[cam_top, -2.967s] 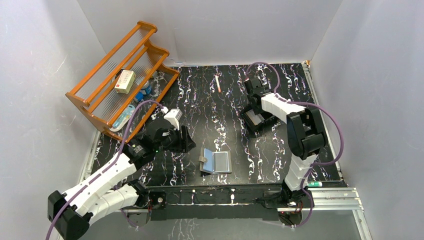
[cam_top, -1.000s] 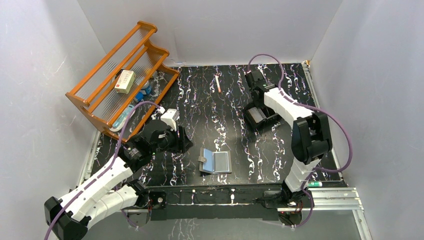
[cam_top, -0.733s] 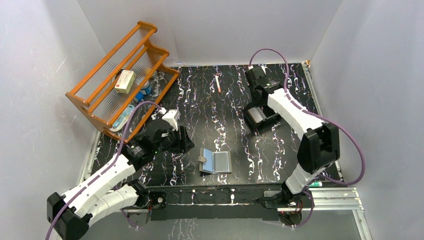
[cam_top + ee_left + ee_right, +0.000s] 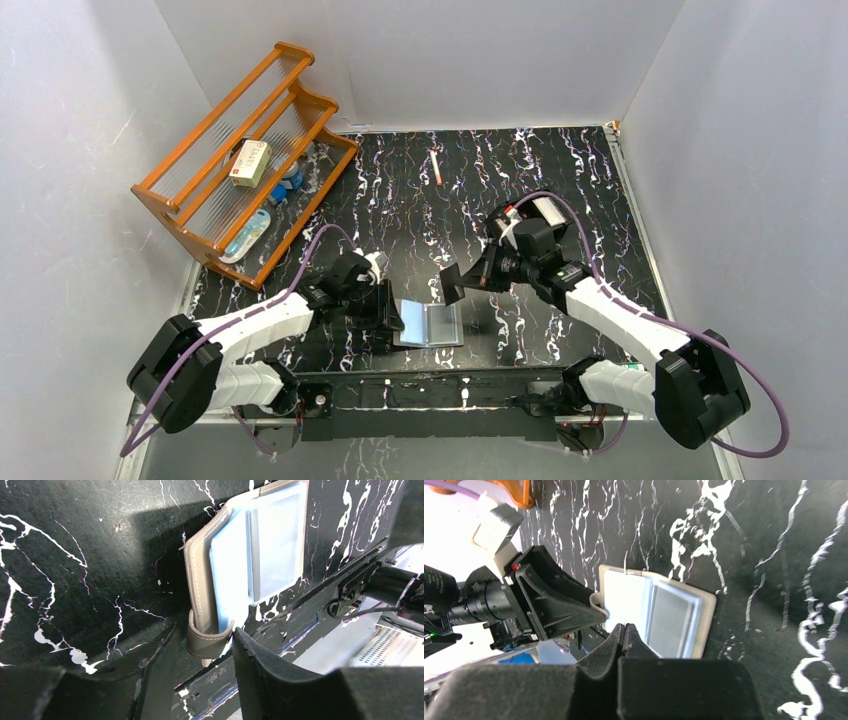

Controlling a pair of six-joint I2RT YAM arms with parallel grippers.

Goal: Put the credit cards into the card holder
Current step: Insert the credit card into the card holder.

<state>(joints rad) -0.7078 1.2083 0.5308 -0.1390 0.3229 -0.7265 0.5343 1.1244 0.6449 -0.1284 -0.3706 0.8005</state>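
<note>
We brace the open card holder (image 4: 432, 325) at the near edge of the tabletop (image 4: 400, 200). The left end effector (image 4: 204, 630) loosely straddles its strap (image 4: 210, 644). The right end effector (image 4: 624, 629) is closed, perhaps on a card. Next: align with a pocket (image 4: 277, 545).

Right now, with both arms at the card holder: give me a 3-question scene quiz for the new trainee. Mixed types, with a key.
1. True or false: the card holder lies open on the table, pale-blue inside facing up.
2. Where are the fingers of the left gripper relative to the holder's strap? A one on each side; B both on top; C nowhere near.
3. Fill in: the right gripper has its jaws ____.
Key: 1 true; 2 A; 3 shut.
</note>
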